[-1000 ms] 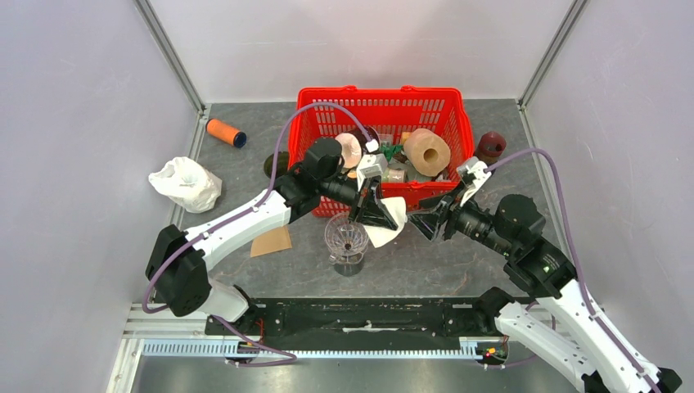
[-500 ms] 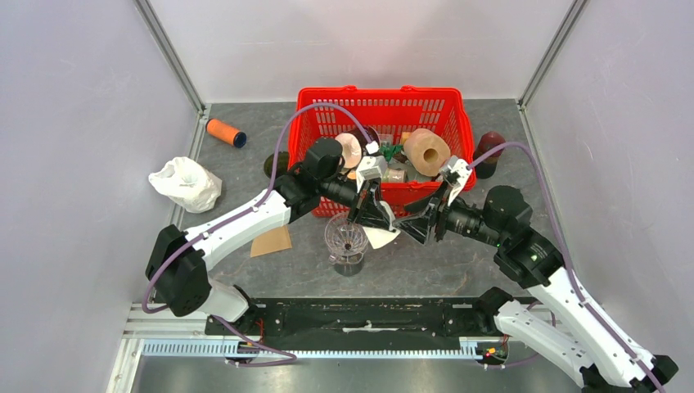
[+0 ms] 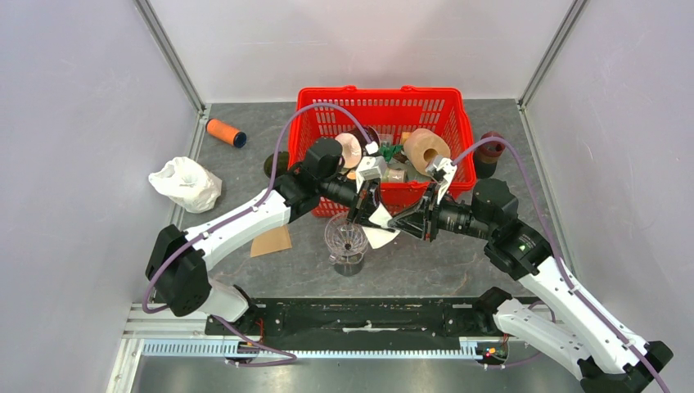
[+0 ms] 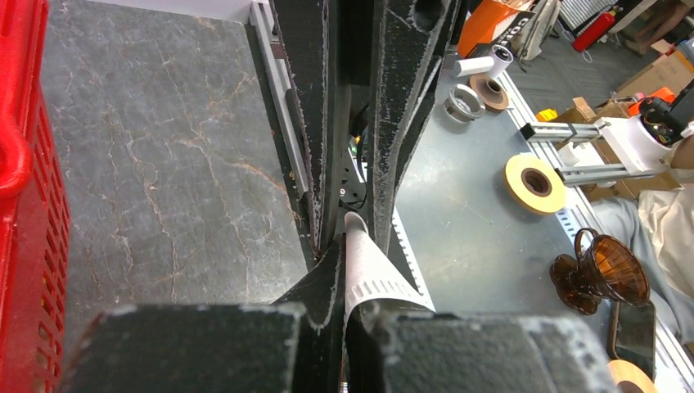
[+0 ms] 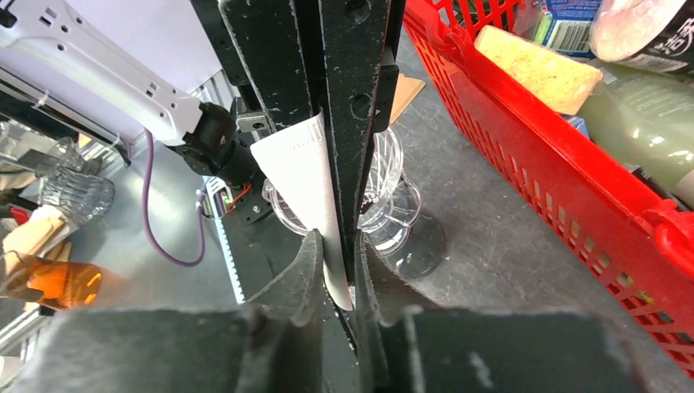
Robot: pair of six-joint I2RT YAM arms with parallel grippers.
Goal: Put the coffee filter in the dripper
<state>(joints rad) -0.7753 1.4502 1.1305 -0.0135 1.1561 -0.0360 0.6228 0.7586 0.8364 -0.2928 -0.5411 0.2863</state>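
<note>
A: Where do we have the coffee filter?

B: It hangs in the air between the two arms, just right of the dripper and a little above its rim. It is on the near side of the red basket. Our left gripper is pressed together on it, with paper sandwiched flat between the pads.

A: And our right gripper?

B: Its fingers stand close on either side of the same sheet. We cannot tell whether they actually bite or only flank it.

A: How should we expect it to handle?

B: We judge it almost weightless, limp and easily creased. It will flop, and a hard tug between two grips could tear it. We would hold it near the crimped seam, where the paper is doubled and stiffer, and pinch lightly.

A: Which way does it lie?

B: It is folded flat and stands on edge, its faces against the pads. In our right wrist view the coffee filter is broad towards the dripper and narrows back towards the palm. From above, its length slants from far right to near left. It has not been opened into a cone, so we think it needs spreading before it seats.
</note>
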